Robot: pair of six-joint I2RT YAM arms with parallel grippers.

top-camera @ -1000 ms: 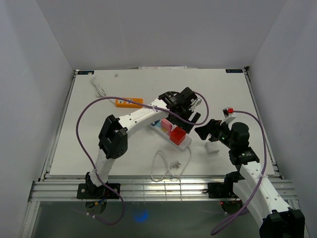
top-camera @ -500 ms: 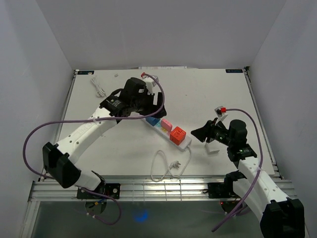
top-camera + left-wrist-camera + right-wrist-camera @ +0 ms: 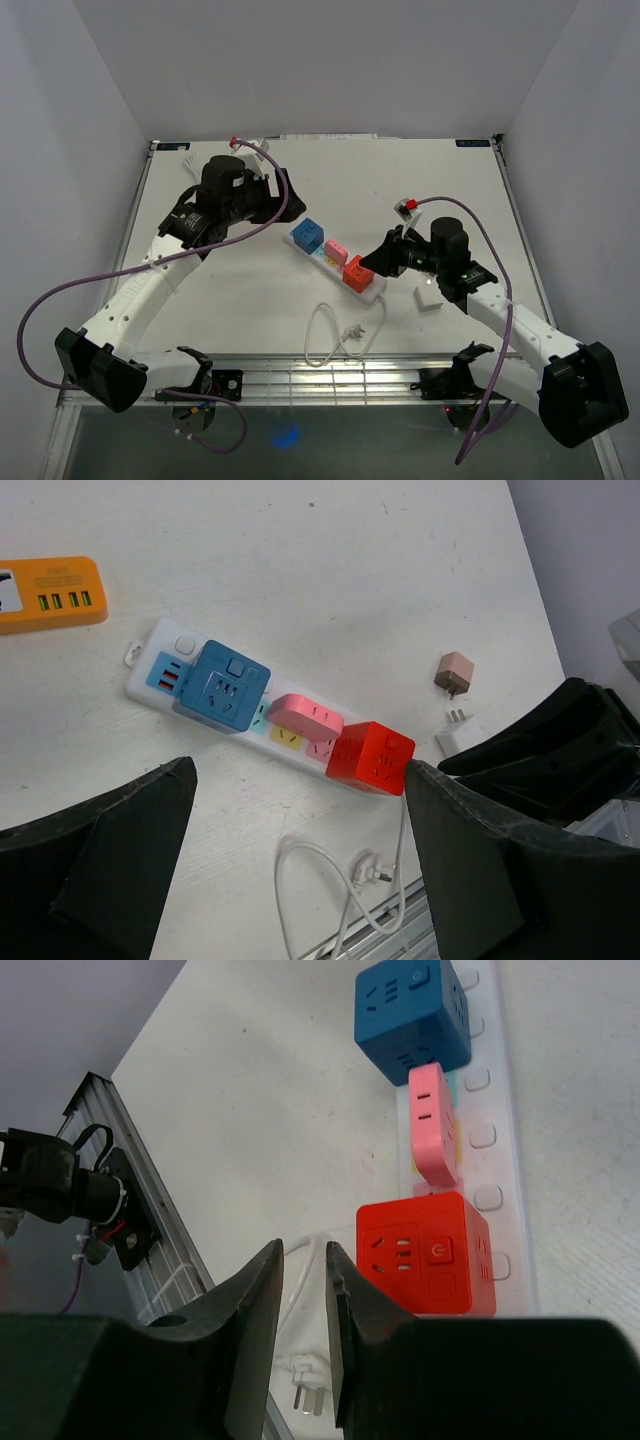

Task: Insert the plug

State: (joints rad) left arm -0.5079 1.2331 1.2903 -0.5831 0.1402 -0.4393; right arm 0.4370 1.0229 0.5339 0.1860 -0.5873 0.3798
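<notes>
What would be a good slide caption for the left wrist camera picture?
Open left end effector above a white power strip carrying blue, pink and red adapters.

You have a white table (image 3: pixel 440 190) under everything, boxed in by plain pale walls (image 3: pixel 320 60) on three sides. An aluminium rail (image 3: pixel 330 380) runs along its near edge, and a small dark label (image 3: pixel 473 143) sits at the far right corner. In the left wrist view, an orange USB charger (image 3: pixel 50 592) lies flat near the far left, its row of ports facing you. A small brownish-pink adapter (image 3: pixel 455 672) rests towards the right, prongs pointing at the near edge, well apart from the charger.
</notes>
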